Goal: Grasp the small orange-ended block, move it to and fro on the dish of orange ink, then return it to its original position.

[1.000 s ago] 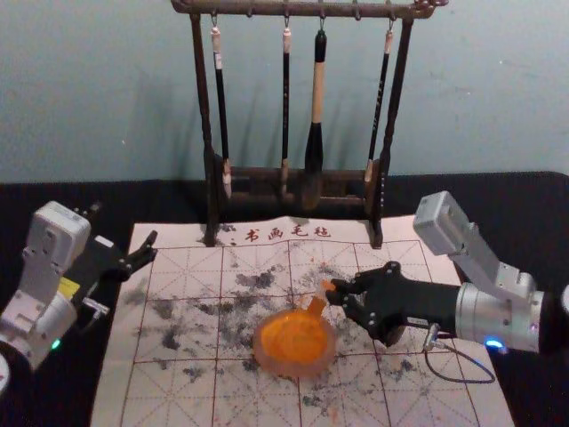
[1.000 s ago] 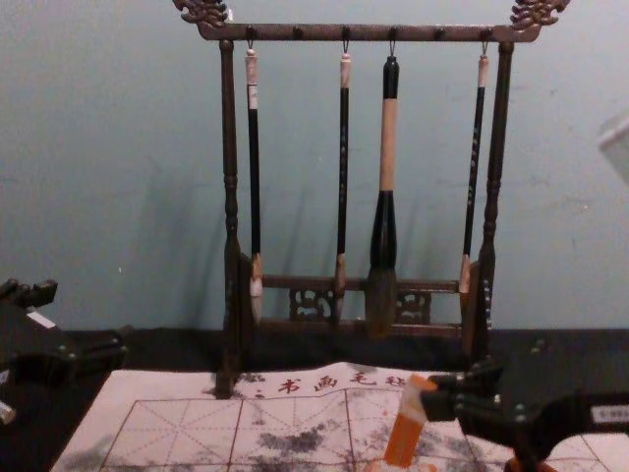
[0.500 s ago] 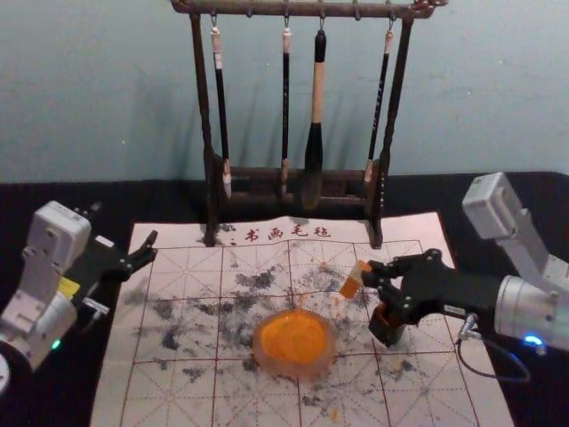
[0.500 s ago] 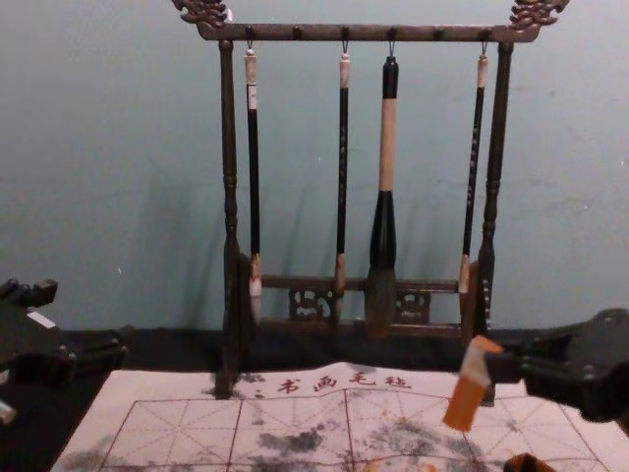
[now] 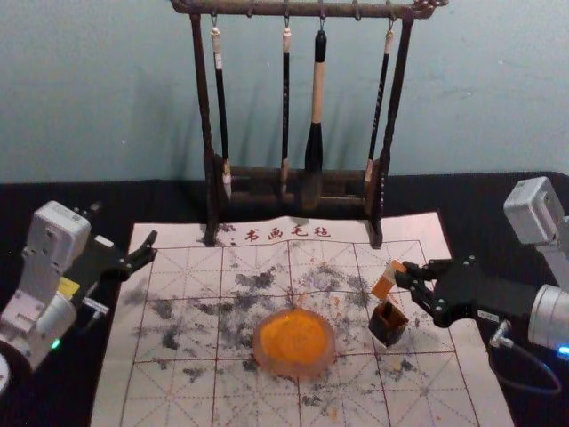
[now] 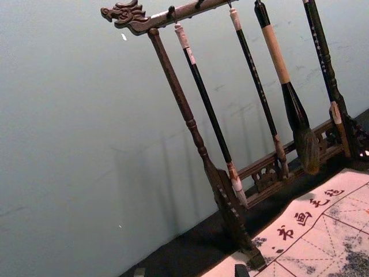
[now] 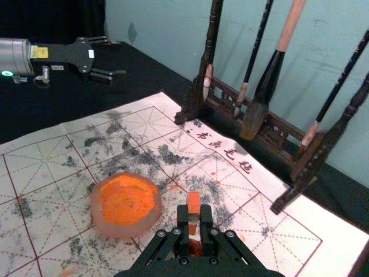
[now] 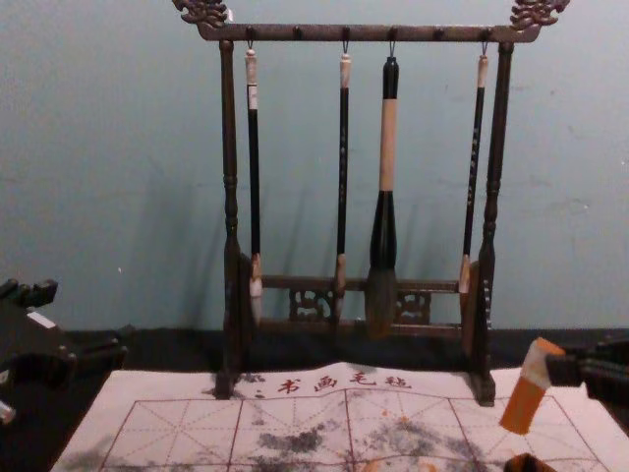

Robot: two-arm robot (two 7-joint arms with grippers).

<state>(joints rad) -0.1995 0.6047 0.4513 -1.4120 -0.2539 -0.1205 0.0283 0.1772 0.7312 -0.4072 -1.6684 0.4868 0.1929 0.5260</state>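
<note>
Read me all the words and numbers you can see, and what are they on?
"书画毛毡", in red on the felt mat.
Marks on the slim black brush handles: too small to read.
Label on the leftmost brush: too blurred.
Labels on the left gripper and right gripper: too small.

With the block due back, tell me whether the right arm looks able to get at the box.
Probably yes: the right tool grips the block just above the open-topped box, with nothing seen between them. The block's tilt may need straightening.
</note>
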